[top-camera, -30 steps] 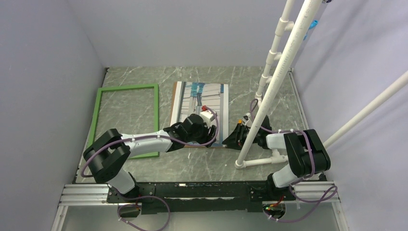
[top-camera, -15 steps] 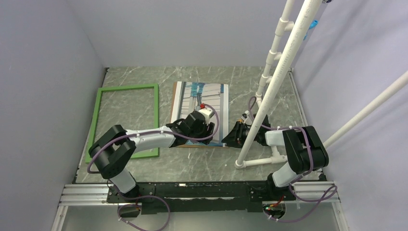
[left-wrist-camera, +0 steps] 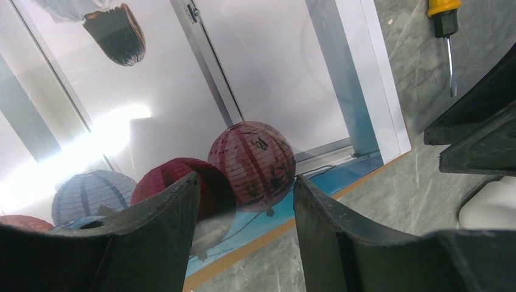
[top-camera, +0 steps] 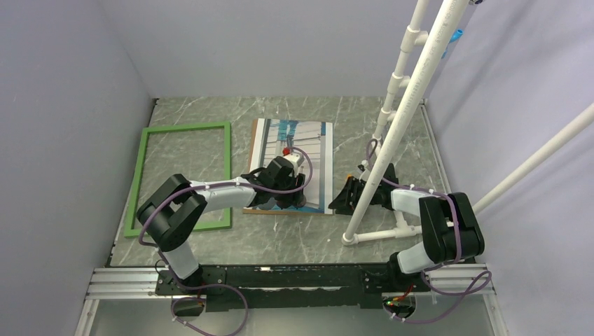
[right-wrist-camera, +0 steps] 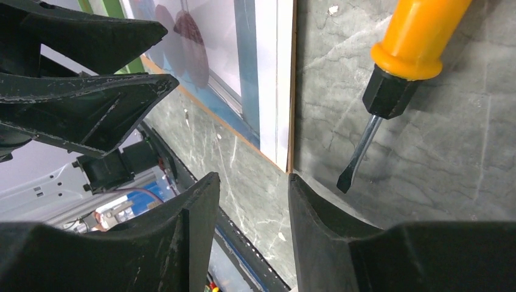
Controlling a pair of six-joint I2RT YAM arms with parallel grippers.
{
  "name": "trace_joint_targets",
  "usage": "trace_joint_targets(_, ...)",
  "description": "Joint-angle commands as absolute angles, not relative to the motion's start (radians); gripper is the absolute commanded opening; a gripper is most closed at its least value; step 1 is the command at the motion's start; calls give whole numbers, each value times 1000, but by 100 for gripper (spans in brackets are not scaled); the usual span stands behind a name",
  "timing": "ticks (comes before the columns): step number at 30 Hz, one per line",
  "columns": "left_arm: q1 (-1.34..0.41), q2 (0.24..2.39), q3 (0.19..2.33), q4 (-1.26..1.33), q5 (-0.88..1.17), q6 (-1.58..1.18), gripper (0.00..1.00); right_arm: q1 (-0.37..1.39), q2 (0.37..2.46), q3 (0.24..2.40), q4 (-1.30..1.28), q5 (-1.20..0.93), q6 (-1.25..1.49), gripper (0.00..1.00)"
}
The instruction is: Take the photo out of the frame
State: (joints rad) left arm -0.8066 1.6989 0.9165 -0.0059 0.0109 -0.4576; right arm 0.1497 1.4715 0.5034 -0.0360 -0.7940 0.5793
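Note:
The photo (top-camera: 312, 143) lies face up on a brown backing board (left-wrist-camera: 316, 210) at mid table. The green frame (top-camera: 185, 127) lies apart to its left, with only table inside it. My left gripper (top-camera: 288, 196) hovers low over the photo's near end, open. In the left wrist view the left gripper (left-wrist-camera: 246, 179) has nothing between its fingers, and the print's red balloons (left-wrist-camera: 255, 161) show beneath the gap. My right gripper (top-camera: 340, 201) sits just off the photo's near right corner (right-wrist-camera: 271, 91). It is open and empty, as the right wrist view of the gripper (right-wrist-camera: 252, 179) shows.
An orange-handled screwdriver (right-wrist-camera: 395, 67) lies on the table right of the photo, just beyond my right fingers. A white pipe stand (top-camera: 403, 119) rises over the right arm, its foot (top-camera: 378, 234) near the front. Grey walls close in the left, back and right.
My left arm's elbow has swung right and its gripper has come down lower over the photo. The right gripper's jaws have widened a little while staying at the photo's corner.

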Motion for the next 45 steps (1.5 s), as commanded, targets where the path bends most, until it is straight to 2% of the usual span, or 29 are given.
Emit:
trace_joint_targets(1, -802, 1702, 924, 8, 41, -484, 61, 147, 1490, 502, -4, -837, 583, 47)
trace_joint_targets(12, -803, 1623, 895, 42, 74, -475, 65, 146, 1518, 567, 7, -786, 552, 45)
trace_joint_targets(20, -653, 1492, 906, 18, 159, -517, 73, 111, 1610, 735, 12, -726, 594, 47)
trace_joint_targets(25, -586, 1544, 919, 5, 210, -547, 71, 72, 1746, 844, 46, -725, 610, 47)
trace_joint_targets(34, -566, 1626, 856, 69, 167, -631, 71, 60, 1953, 998, 130, -747, 661, 48)
trace_joint_targets(45, -565, 1667, 811, 111, 180, -661, 71, 58, 2007, 999, 285, -861, 742, 46)
